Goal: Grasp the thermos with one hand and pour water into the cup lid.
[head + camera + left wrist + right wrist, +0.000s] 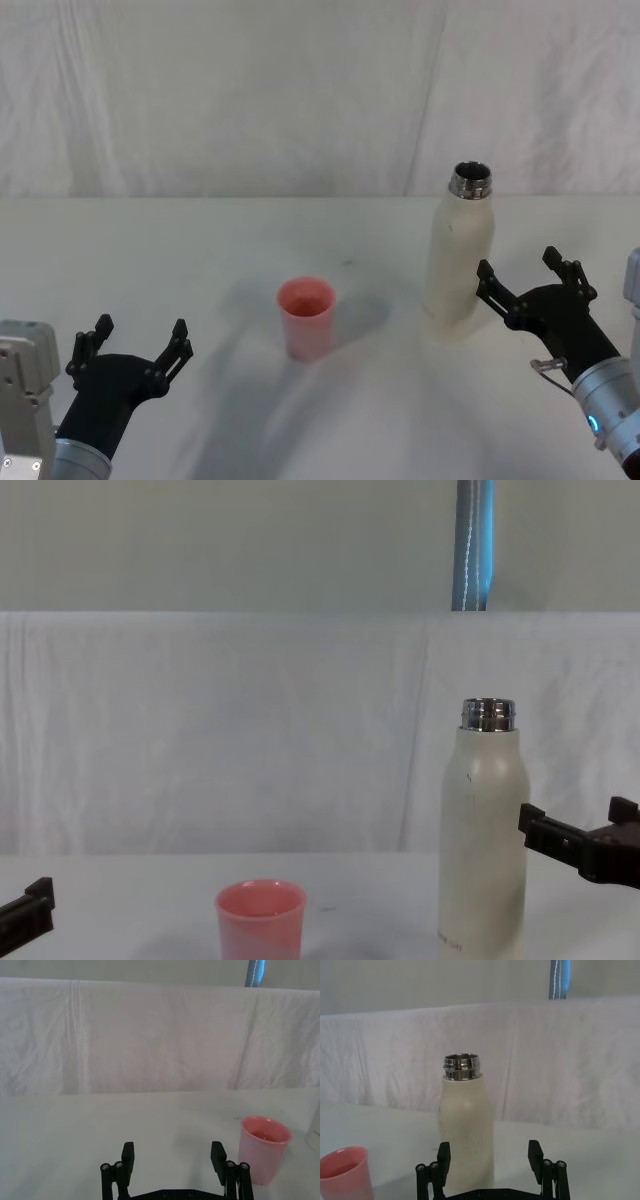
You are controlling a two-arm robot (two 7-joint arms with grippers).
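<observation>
The cream-white thermos (459, 255) stands upright and uncapped on the table, right of centre, its steel neck showing; I also see the thermos (466, 1130) in the right wrist view and the thermos (484, 830) in the chest view. The pink cup lid (306, 317) stands upright to its left, also seen as the cup lid (263, 1149) and the cup lid (260, 918). My right gripper (522, 276) is open just right of the thermos, not touching it. My left gripper (138, 342) is open near the front left, apart from the cup lid.
The white-covered table (220, 250) ends at a white cloth backdrop (250, 90) behind. A blue vertical pole (474, 545) rises behind the backdrop.
</observation>
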